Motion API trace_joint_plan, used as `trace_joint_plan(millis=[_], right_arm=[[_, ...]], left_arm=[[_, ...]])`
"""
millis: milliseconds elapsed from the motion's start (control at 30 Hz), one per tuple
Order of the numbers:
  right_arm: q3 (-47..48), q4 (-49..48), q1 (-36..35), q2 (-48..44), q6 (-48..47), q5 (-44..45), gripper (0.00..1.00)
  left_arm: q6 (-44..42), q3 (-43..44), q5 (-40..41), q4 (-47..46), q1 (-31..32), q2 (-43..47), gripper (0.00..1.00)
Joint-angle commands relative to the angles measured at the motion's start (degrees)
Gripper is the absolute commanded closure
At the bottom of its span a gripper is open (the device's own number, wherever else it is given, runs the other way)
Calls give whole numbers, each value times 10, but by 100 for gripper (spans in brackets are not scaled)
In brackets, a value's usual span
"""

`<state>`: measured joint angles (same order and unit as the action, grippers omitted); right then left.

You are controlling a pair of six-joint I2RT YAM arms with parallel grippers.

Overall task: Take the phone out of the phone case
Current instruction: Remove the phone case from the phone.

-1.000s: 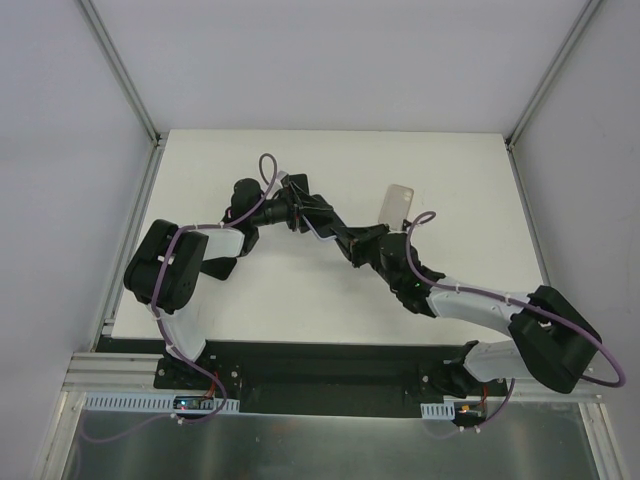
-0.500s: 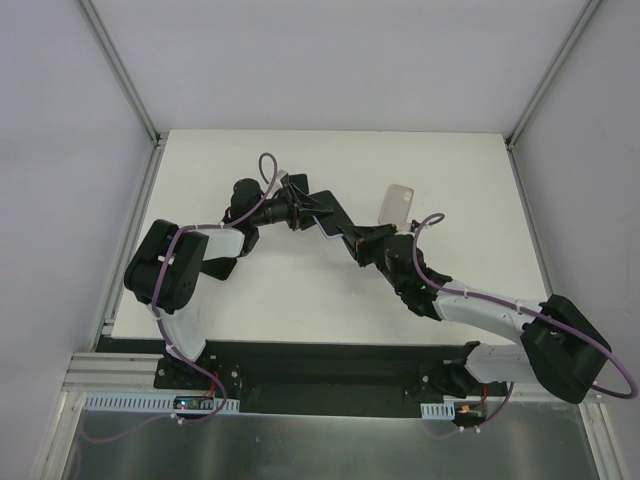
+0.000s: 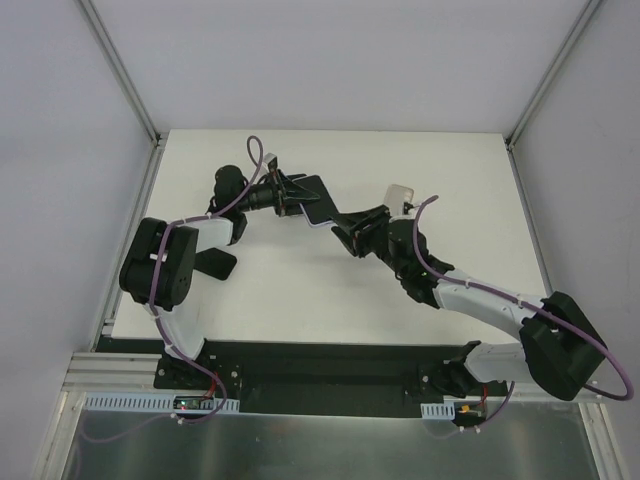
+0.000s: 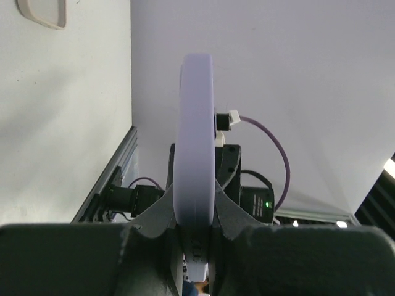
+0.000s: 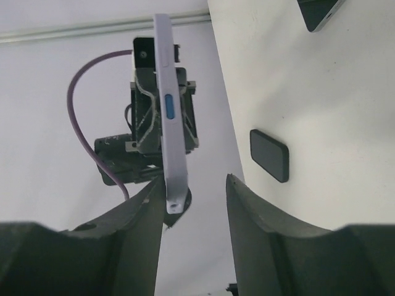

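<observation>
Phone is still in its lavender case and up off the table (image 3: 470,170), with the left gripper (image 4: 196,197) clamped on it edge-on. A separate clear case lies flat, its near end hidden behind the right arm (image 3: 480,300); left wrist view cuts it to one corner. Just left of the clear case is the right gripper (image 5: 195,182), jaws apart. The phone's end is beside one finger, contact unclear. The clear case sits well in from the table's far and right edges.
</observation>
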<state>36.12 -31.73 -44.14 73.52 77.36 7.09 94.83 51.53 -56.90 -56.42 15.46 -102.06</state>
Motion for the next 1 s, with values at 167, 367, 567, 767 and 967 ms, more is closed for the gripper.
trace_joint_plan(millis=[167, 367, 567, 767, 967], right_arm=[[12, -2, 52, -54, -191, -184, 39], [30, -115, 80, -15, -225, -326, 41], [40, -291, 78, 68, -158, -388, 55], [19, -465, 74, 140, -68, -398, 66], [2, -499, 67, 148, -58, -392, 68]], left_arm=[[1, 31, -155, -117, -46, 25, 100], [-12, 28, -191, -124, -43, 56, 100], [-10, 24, -189, -120, -40, 71, 100], [-13, 24, -179, -111, -41, 78, 100], [-40, 35, -174, -70, -41, 84, 100]])
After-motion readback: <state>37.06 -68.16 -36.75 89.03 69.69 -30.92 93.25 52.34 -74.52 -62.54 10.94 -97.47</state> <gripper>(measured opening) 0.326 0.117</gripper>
